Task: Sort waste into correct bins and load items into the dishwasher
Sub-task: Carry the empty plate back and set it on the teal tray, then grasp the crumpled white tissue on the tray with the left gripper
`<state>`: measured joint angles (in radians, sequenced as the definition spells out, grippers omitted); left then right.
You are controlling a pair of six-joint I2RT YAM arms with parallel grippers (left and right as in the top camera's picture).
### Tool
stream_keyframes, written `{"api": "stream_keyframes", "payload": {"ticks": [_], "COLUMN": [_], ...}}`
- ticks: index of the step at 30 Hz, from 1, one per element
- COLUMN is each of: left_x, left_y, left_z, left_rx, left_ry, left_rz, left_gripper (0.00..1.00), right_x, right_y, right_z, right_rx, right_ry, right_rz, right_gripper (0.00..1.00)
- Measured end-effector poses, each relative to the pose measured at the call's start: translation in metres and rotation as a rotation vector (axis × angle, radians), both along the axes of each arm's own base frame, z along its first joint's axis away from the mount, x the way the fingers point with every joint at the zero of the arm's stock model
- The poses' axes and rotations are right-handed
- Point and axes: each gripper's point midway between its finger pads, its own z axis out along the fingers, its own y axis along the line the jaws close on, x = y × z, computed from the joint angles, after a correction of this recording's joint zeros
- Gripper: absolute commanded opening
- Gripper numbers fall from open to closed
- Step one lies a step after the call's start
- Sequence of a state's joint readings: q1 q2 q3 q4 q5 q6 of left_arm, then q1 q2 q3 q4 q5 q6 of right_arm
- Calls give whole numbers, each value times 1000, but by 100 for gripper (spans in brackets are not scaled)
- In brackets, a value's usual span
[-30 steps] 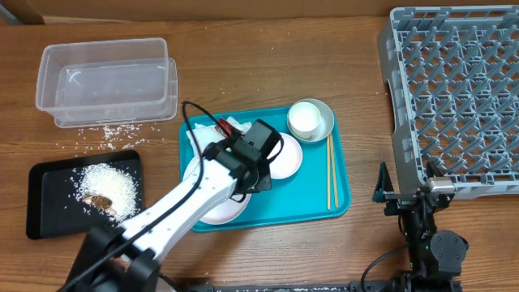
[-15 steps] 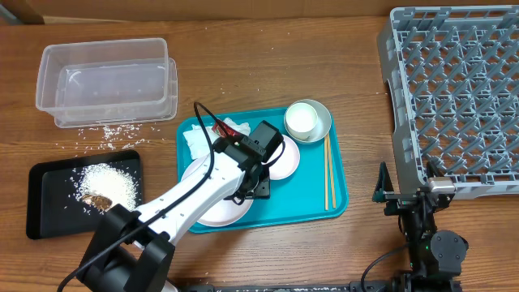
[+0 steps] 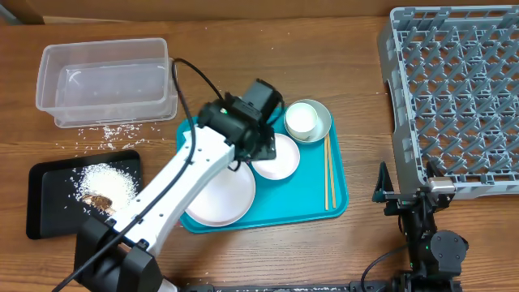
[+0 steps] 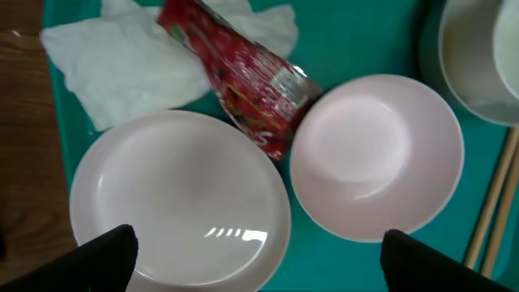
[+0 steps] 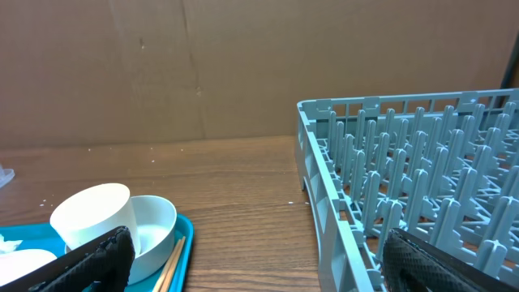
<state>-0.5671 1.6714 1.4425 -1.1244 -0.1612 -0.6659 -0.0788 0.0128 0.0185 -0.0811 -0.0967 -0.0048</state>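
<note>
- Teal tray, overhead: your left gripper has shifted from above the large white plate toward the tray's far-left corner. Its jaws have gone from clenched to spread wide, with nothing between them. The arm runs diagonally from the table's near-left edge, wrist tipped downward. Rice lies on the black tray near the table's near-left corner. The clear tub at the far-left corner looks empty, and the dish rack along the right edge is bare.
- Left wrist: both fingertips frame the scene, released. The red wrapper lies over the napkin in the tray's far-left corner, its end meeting the rims of the large plate and the smaller plate. Read the opening as preparation to grasp; wrapper and napkin are still unsorted.
- Right wrist: your right gripper is open and empty, raised beside the rack. The cup rests in the bowl, with the chopsticks alongside.
</note>
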Motion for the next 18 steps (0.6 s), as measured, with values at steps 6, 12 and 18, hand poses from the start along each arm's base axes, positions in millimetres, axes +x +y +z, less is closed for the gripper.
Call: {"api": "stream_keyframes", "payload": {"ticks": [6,12,18], "left_x": [24,38,45], "left_y": [29,46,75], "left_z": [0,-27,-61], "left_rx": [9,45,86], "left_ry": [-37,11,100], "left_rz": [86,137,216], "left_gripper": [87,88,79], "right_x": [0,0,0], "right_y": [0,0,0], "right_z": [0,0,0], "right_rx": [0,0,0], "right_ry": [1,0,1], "right_rz": [0,0,0], "right_gripper": [100,100,100]}}
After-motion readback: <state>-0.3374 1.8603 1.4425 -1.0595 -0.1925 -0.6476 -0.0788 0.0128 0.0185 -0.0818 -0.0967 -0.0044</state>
